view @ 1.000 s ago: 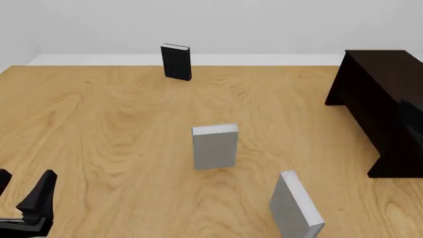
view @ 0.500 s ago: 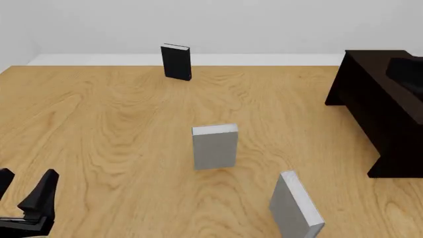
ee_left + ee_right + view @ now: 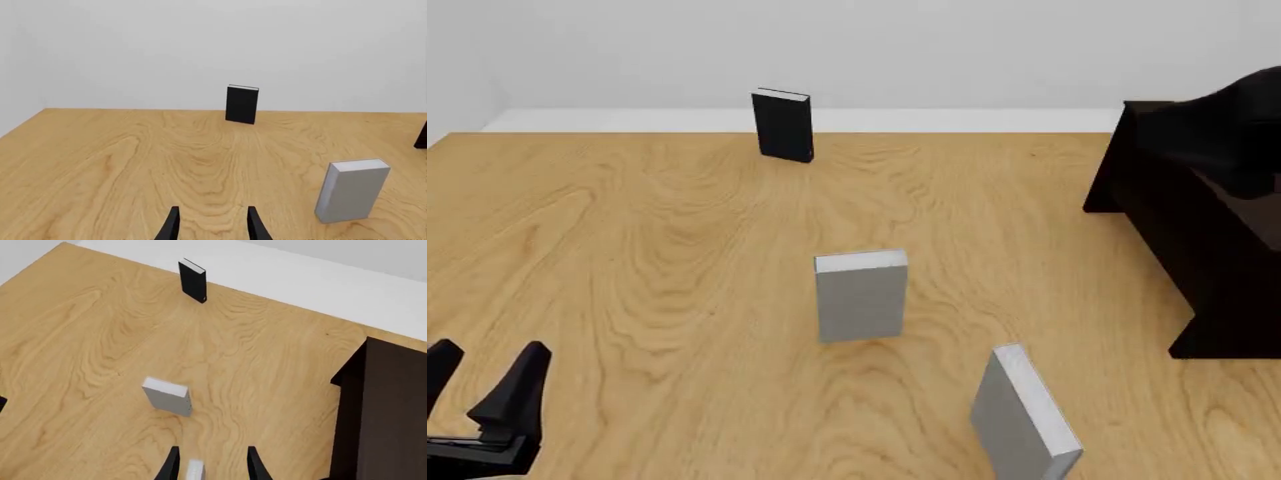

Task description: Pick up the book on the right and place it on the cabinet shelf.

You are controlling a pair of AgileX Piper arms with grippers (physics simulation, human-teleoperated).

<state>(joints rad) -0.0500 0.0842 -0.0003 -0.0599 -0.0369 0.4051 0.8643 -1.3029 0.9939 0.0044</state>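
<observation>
book untouched, right arm up high

the book (image 3: 1022, 418) stands near right on the table (image 3: 667, 260) (twin grey book (image 3: 861, 295) mid-table). right gripper (image 3: 208, 467) open, above it; left gripper (image 3: 483, 385) open, near left. cabinet (image 3: 1208, 235) far right.

Cabinet (image 3: 1188, 230) is running off the front view's right edge — shelf not visible. Right arm (image 3: 1228, 125) is showing only as a dark blur there — gripper out of frame. Left gripper (image 3: 481, 385) is cropping at the bottom-left corner.
</observation>
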